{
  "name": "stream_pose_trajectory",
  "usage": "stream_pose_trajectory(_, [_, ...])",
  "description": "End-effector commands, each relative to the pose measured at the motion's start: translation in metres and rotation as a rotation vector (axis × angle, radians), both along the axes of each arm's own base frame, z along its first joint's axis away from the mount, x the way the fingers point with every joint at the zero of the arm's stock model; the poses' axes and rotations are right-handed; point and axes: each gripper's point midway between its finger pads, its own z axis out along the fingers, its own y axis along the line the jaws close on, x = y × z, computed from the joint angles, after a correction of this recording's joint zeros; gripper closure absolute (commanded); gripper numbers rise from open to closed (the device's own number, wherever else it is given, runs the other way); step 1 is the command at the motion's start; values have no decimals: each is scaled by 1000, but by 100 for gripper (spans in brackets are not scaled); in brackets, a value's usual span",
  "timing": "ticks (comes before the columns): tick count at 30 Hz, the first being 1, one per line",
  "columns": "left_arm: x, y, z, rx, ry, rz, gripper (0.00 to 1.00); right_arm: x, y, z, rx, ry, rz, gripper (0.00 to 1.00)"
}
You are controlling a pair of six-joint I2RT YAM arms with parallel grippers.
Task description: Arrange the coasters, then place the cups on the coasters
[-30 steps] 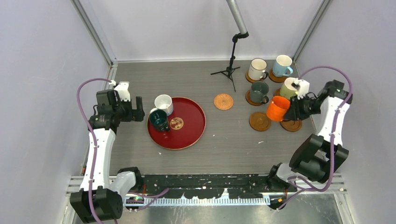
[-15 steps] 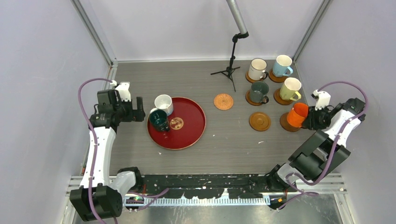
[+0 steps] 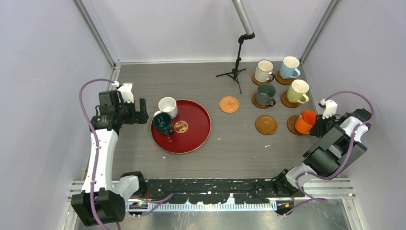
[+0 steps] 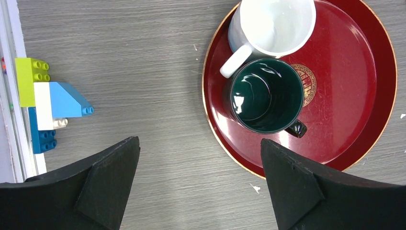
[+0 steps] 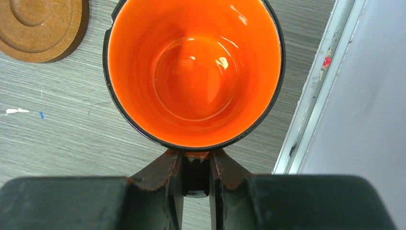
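Grey wood-grain surface point(image 3: 230, 143) inside a pale-walled enclosure, seen from above and from both wrists.

**Step in hand (judged):** the orange mug point(image 3: 305, 121) is being set onto the smooth wooden coaster point(image 3: 291, 125) at the right edge of the coaster group. In the overhead view the mug overlaps this coaster, whose left part shows beyond it. Whether the base is seated cannot be told.

**Right claw** point(image 5: 196, 160): clenched on the handle of the orange mug. The handle is pinched between the two fingers and the open mouth of the cup lies directly ahead of them.

**Next move (judged):** level the mug and centre it over the coaster. Bring the base down flat, then part the jaws and draw back along the handle line so the cup is not dragged off.

**Left claw** point(image 4: 199, 141): released, jaws wide, holding nothing, and poised just beside the near rim of the red tray point(image 4: 354, 72). On the tray the white mug point(image 4: 277, 24) and the dark teal mug point(image 4: 266, 96) stand side by side.

**Elsewhere:**
- Four mugs sit on coasters at the far right: cream point(image 3: 264, 71), light blue point(image 3: 289, 67), grey-green point(image 3: 265, 94) and pale yellow point(image 3: 298, 91).
- Two coasters are bare: a smooth one point(image 3: 266, 124) and a woven one point(image 3: 229, 104).
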Motion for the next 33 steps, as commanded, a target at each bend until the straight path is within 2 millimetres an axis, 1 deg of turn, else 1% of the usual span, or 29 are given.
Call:
stream_pose_trajectory(1, [3,3,16,17,-37,1,0,20,-3,11,-33,-137,48,100])
stream_pose_trajectory(9, [3,5,18,36,-39,-3,0,24,-2,3,-28,-154,63,100])
stream_pose_trajectory(14, [3,6,21,40,-43,-2,0,26,-2,-2,-21,-153,76,98])
stream_pose_trajectory(18, [3,6,20,39,-39,-3,0,26,-1,-6,-6,-142,84,96])
stream_pose_trajectory(22, [2,6,15,43,-27,-3,0,25,5,-9,13,-122,117,93])
stream_pose_trajectory(28, [3,6,18,44,-31,-4,0,22,9,-17,4,-95,149,91])
stream_pose_trajectory(33, [5,7,18,43,-30,-5,0,20,12,-19,-6,-84,183,90])
